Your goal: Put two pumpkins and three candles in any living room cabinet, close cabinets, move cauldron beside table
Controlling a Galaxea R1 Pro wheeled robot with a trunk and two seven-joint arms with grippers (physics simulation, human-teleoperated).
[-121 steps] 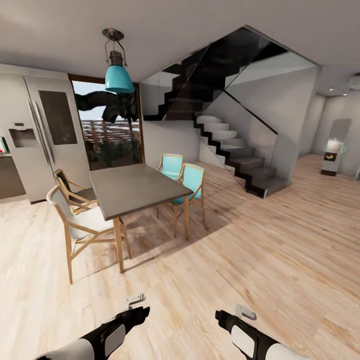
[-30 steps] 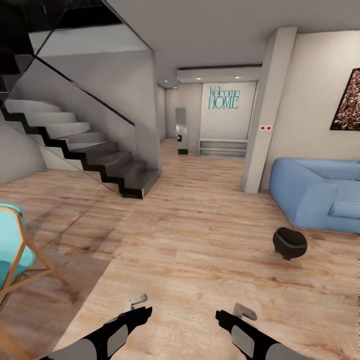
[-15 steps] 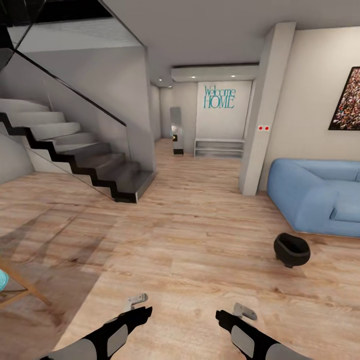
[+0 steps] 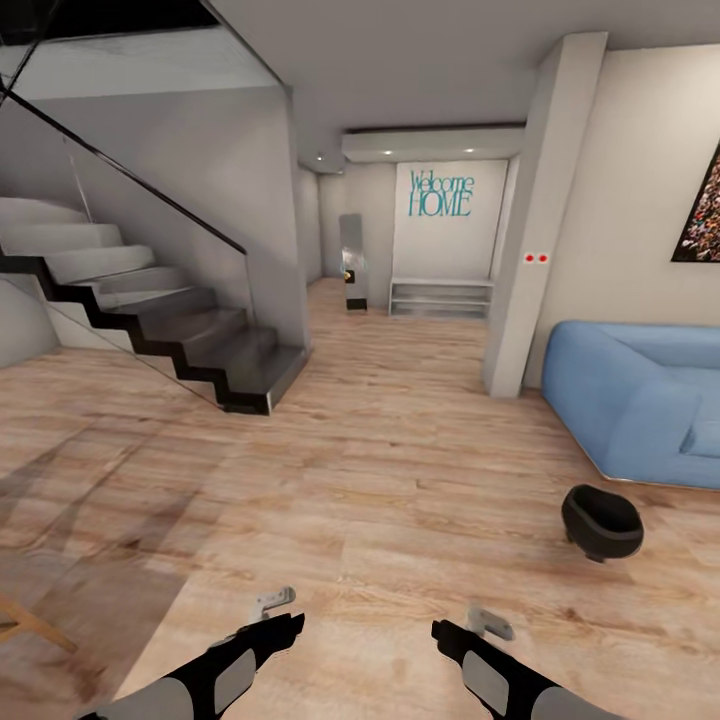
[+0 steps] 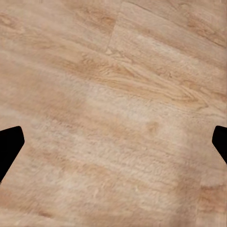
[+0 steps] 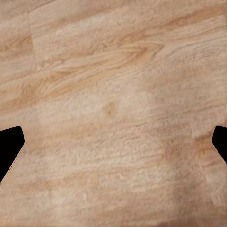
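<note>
The cauldron (image 4: 601, 522), a round black pot with a wide mouth, stands on the wood floor just in front of the blue sofa (image 4: 650, 400), ahead of me and to the right. Both forearms reach in at the bottom of the head view, the left arm (image 4: 240, 655) and the right arm (image 4: 485, 660), both far short of the cauldron. Over bare floorboards my left gripper (image 5: 113, 142) is open, its fingertips (image 5: 9, 144) wide apart with nothing between them. My right gripper (image 6: 113, 142) is open the same way. Pumpkins, candles, cabinet and table are out of view.
A dark staircase (image 4: 190, 345) with a glass railing rises at the left. A grey pillar (image 4: 540, 220) stands beside the sofa. Behind it a hallway leads to a white shelf (image 4: 440, 297) under lettering on the wall. A wooden chair leg (image 4: 30, 620) shows at the lower left.
The camera has swung right, from the dining table to the stairs and sofa. In the last second the cauldron has slid lower and rightward in the picture. Both arms hold the same pose.
</note>
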